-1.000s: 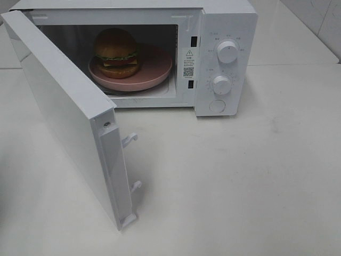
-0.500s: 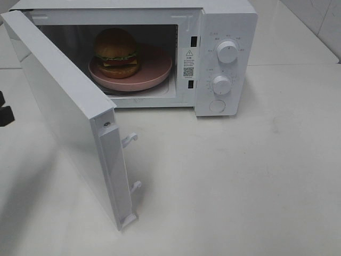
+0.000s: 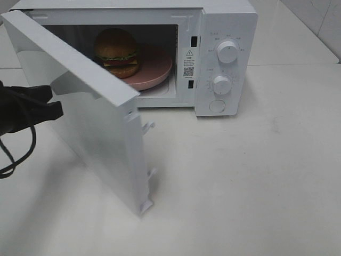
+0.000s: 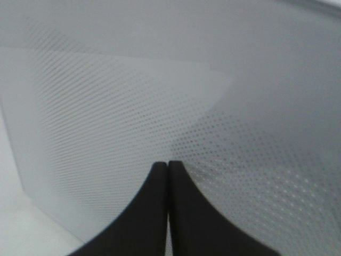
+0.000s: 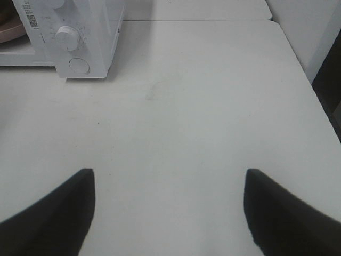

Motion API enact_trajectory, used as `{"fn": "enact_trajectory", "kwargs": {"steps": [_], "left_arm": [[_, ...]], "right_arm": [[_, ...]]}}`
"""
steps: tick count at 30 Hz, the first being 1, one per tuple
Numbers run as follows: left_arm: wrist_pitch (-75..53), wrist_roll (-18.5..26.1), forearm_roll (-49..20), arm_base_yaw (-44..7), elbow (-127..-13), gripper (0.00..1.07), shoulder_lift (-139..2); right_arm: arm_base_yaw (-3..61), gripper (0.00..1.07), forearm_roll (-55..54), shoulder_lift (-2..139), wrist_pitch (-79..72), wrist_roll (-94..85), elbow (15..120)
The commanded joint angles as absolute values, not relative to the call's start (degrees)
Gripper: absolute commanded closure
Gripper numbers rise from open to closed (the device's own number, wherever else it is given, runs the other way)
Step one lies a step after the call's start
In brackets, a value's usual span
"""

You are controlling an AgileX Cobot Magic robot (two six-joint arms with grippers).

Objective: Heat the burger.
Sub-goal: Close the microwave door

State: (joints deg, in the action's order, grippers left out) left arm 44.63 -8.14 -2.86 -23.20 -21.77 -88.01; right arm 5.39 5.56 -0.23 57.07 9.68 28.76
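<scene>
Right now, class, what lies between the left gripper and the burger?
The microwave door, partly open, stands between the shut left gripper and the burger. The exterior high view shows this; the left wrist view faces the door's dotted panel.

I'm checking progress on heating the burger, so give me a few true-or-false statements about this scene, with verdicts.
1. The burger sits on the pink plate inside the microwave. True.
2. The left gripper is shut, at the outer face of the door. True.
3. The door is fully closed. False: it stands partly open.
4. The right gripper holds the burger. False: it is open and empty above the table.
</scene>
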Motion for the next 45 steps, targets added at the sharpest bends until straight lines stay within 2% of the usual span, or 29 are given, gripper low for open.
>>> {"fn": "enact_trajectory", "kwargs": {"steps": [1,12,22,30,45], "left_arm": [[46.2,-4.9,-5.7,-27.1,-25.2,1.07,-89.7],[44.1,-2.6,-8.4,-31.4,-33.6,1.07,-95.3],[41.2,4.1,-15.2,-35.8,-43.5,1.07,-100.7],[39.7,4.6,-18.9,-36.4,-50.2,1.07,-104.6],[39.7,5.3,-19.9,-36.4,-57.9,1.07,-110.0]], "right_arm": [[5.0,0.32,5.7,-1.8,57.1,9.9,28.6],[5.0,0.32,5.7,-1.8,57.1,9.9,28.6],[5.0,0.32,5.7,-1.8,57.1,9.9,28.6],[5.0,0.32,5.7,-1.8,57.1,9.9,28.6],[5.0,0.32,5.7,-1.8,57.1,9.9,28.6]]}}
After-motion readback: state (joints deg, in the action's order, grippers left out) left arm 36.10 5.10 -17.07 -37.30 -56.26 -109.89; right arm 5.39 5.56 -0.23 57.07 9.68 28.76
